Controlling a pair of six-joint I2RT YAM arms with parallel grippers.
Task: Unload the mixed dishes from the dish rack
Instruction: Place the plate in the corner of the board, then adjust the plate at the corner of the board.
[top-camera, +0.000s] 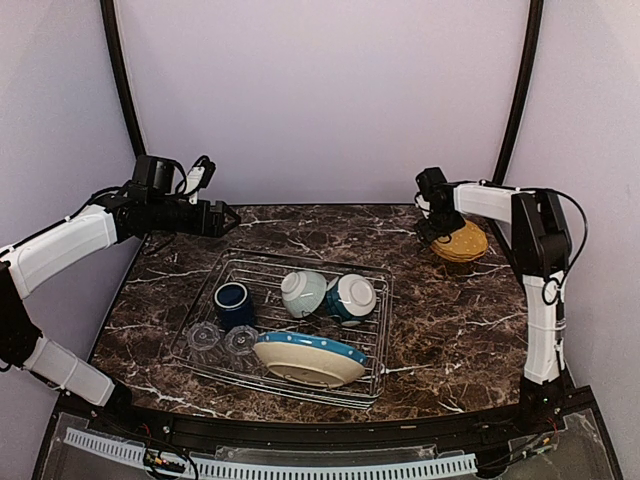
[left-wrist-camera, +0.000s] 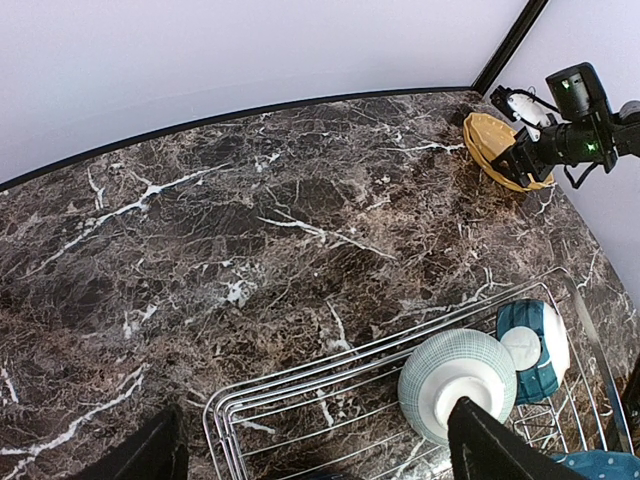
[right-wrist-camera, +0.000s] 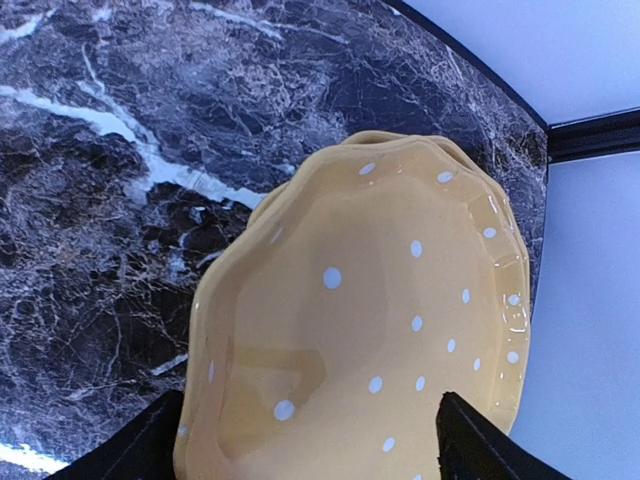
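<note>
While the yellow white-spotted plates lie stacked on the marble table at its far right corner, well apart from the dish rack, the other dishes sit inside the wire tray. The cream blue-rimmed plate leans tilted along the rack's near right side. Behind it two small bowls lie tipped with their foot rings showing, the pale one touching the teal one. The dark blue mug stands upright to their left, mouth up. The two clear glasses stand side by side at the near left corner; whether they are mouth up or down cannot be told. The right gripper hangs at the left edge of the top yellow plate. In its wrist view the two fingers stand wide apart with the plate's face between them, and whether either touches the plate cannot be told. The left gripper hovers above bare marble beyond the rack's far left corner, its fingers spread wide and holding nothing.
</note>
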